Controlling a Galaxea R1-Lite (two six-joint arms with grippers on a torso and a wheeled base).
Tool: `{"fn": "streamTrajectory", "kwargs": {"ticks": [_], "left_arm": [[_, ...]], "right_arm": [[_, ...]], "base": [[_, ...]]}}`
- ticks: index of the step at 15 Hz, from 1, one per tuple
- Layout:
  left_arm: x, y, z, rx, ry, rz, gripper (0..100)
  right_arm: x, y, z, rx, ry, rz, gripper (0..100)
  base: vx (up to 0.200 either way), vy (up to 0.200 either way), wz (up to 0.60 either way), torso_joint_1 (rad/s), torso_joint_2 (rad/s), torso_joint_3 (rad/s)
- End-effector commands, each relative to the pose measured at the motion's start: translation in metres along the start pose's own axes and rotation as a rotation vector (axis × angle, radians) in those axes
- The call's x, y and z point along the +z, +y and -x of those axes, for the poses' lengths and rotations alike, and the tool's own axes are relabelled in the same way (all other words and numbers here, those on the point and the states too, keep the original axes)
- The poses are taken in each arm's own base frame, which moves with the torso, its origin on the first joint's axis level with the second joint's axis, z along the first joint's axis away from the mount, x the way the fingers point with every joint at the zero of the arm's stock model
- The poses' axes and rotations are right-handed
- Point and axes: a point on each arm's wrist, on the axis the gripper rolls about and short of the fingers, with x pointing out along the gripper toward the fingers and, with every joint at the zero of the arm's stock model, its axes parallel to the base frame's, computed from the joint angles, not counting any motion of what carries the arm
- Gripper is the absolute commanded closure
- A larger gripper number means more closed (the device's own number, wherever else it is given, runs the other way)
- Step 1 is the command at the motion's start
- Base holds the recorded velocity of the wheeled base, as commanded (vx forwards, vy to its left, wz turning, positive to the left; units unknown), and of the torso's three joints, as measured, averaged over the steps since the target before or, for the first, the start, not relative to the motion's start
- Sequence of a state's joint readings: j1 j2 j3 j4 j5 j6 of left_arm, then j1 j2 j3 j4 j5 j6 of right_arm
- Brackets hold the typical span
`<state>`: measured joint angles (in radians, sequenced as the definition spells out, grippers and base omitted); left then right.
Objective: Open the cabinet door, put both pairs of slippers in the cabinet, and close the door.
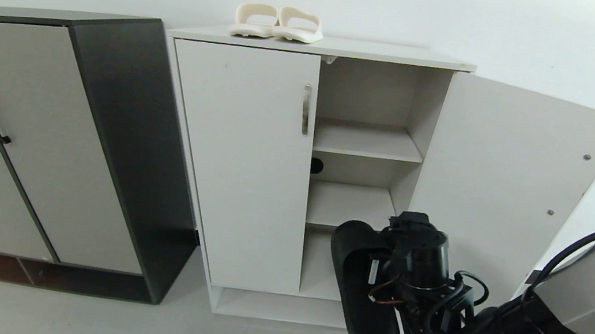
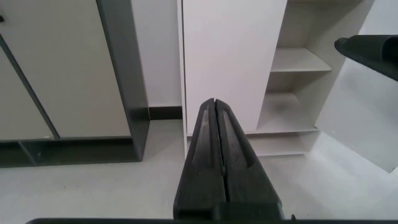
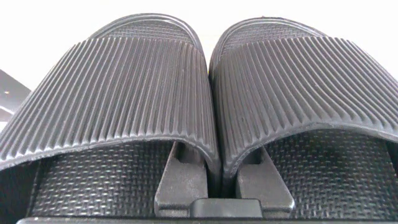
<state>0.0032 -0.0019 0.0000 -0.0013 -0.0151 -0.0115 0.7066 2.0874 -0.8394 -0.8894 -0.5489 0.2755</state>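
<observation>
Two black slippers (image 1: pixel 363 301), clamped in my right fingers (image 3: pixel 183 186), hang before the open white cabinet (image 1: pixel 239 165); my left fingers (image 2: pixel 205 155) are pressed together; a cream pair (image 1: pixel 277 23) sits on top.

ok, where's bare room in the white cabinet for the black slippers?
Open right half looks bare on all three levels: upper shelf, middle shelf, bottom floor. The cabinet top is free right of the cream slippers. Crowded at the lower opening, where the right end effector holds the black slippers.
</observation>
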Motion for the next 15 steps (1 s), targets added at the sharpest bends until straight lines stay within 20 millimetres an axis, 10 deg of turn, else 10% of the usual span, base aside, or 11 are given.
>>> {"fn": "streamTrajectory", "kwargs": {"ticks": [1,15], "left_arm": [[0.000,0.000,0.000,0.000,0.002,0.001,100],[0.000,0.000,0.000,0.000,0.002,-0.001,100]], "right_arm": [[-0.004,0.012,0.007,0.043,0.003,0.011,100],[-0.009,0.034,0.022,0.136,0.009,0.025,100]], "base": [[0.000,0.000,0.00,0.000,0.00,0.000],[0.000,0.000,0.00,0.003,0.00,-0.145]]}}
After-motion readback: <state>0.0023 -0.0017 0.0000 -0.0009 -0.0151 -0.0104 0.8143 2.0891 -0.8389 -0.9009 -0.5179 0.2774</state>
